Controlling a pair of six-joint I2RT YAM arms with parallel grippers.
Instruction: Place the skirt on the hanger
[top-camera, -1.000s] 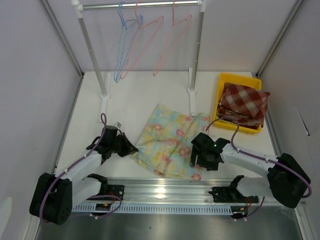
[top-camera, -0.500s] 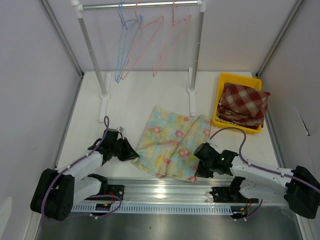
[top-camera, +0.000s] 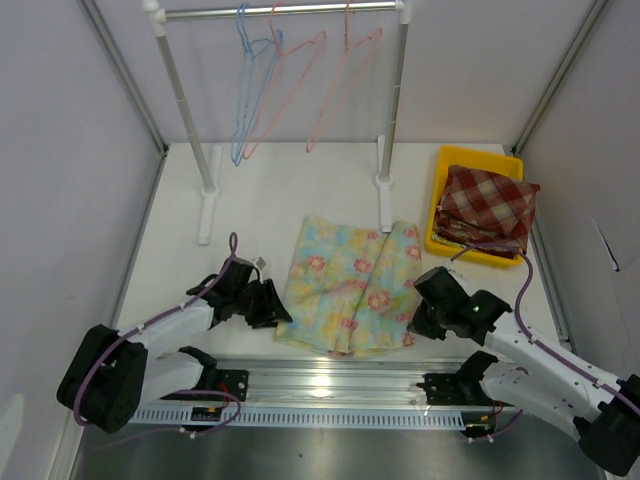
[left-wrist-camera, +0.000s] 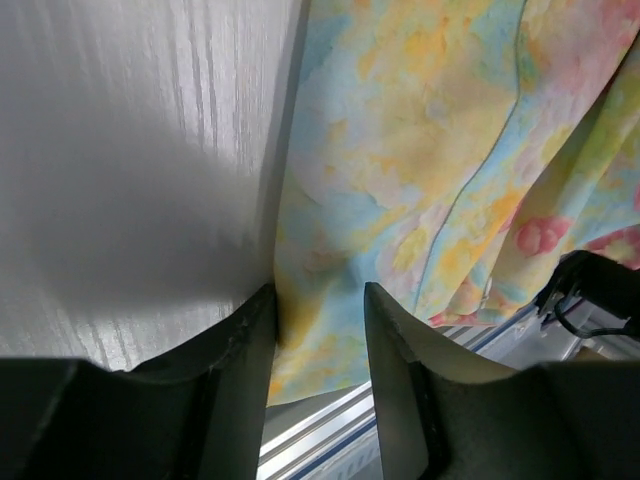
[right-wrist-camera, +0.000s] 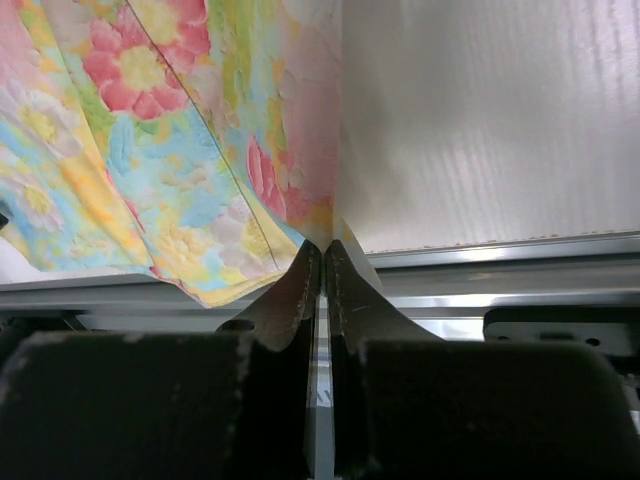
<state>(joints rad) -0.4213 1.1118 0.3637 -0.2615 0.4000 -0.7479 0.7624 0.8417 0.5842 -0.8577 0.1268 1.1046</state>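
Note:
The skirt (top-camera: 350, 285), a pale floral cloth in yellow, blue and pink, lies flat on the white table near the front rail. At its left edge my left gripper (top-camera: 275, 310) is open; the left wrist view shows the skirt's (left-wrist-camera: 420, 150) edge between the spread jaws of that gripper (left-wrist-camera: 320, 300). At the skirt's near right corner my right gripper (top-camera: 418, 318) is shut on the cloth. In the right wrist view its tips (right-wrist-camera: 322, 248) pinch the skirt's (right-wrist-camera: 180, 150) corner. Two blue hangers (top-camera: 245, 90) and two pink hangers (top-camera: 345, 85) hang on the rack at the back.
The rack's rail (top-camera: 280, 12) spans the back on two white posts, the right post's foot (top-camera: 385, 195) just behind the skirt. A yellow bin (top-camera: 447, 165) at the right holds a red plaid cloth (top-camera: 487, 208). A metal rail (top-camera: 330, 375) runs along the near edge.
My right gripper has closed on the skirt's near right corner and drawn it rightward. My left gripper has opened at the left edge and followed to the right. The skirt has shifted right.

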